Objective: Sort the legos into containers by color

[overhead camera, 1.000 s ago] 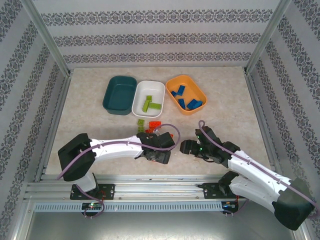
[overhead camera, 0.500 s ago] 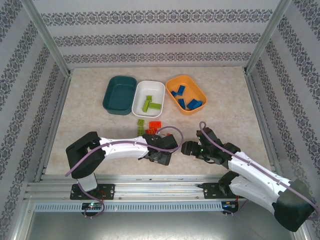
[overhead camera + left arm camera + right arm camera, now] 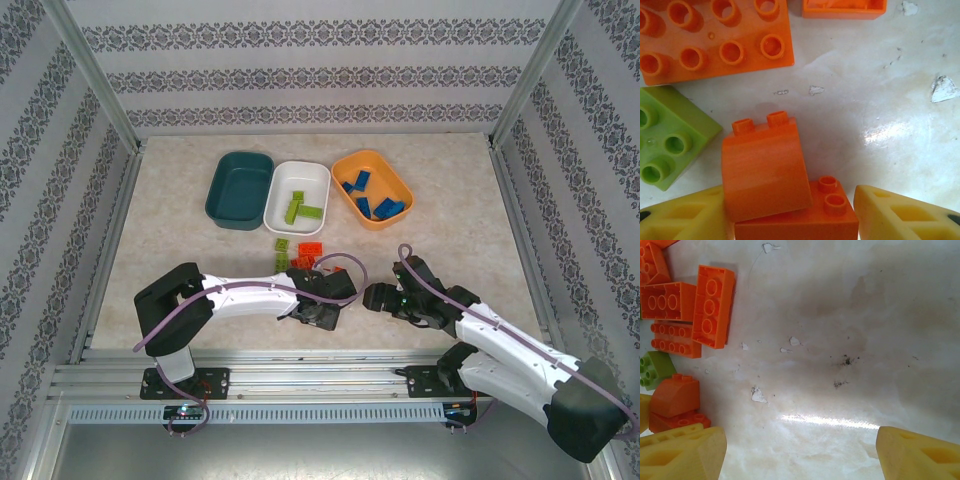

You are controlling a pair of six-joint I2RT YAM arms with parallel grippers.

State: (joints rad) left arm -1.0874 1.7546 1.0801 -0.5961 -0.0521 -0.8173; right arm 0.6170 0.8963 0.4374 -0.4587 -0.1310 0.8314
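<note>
- Top view: my left gripper [image 3: 318, 312] and right gripper [image 3: 372, 296] sit near the loose legos [image 3: 305, 252]; green bricks [image 3: 298, 208] lie in the white tray [image 3: 300, 167], blue bricks [image 3: 380, 205] in the orange tray [image 3: 372, 156]
- Left wrist: my fingers [image 3: 680, 220] flank an orange sloped brick [image 3: 765, 165]; clamped or not, I cannot tell
- Right wrist: my right gripper [image 3: 800, 440] gapes wide over bare table [image 3: 850, 315], orange bricks [image 3: 710, 305] to its left

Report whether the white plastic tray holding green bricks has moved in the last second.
No. The white rounded plastic tray sits beside the dark teal plastic tray, exactly as before.
</note>
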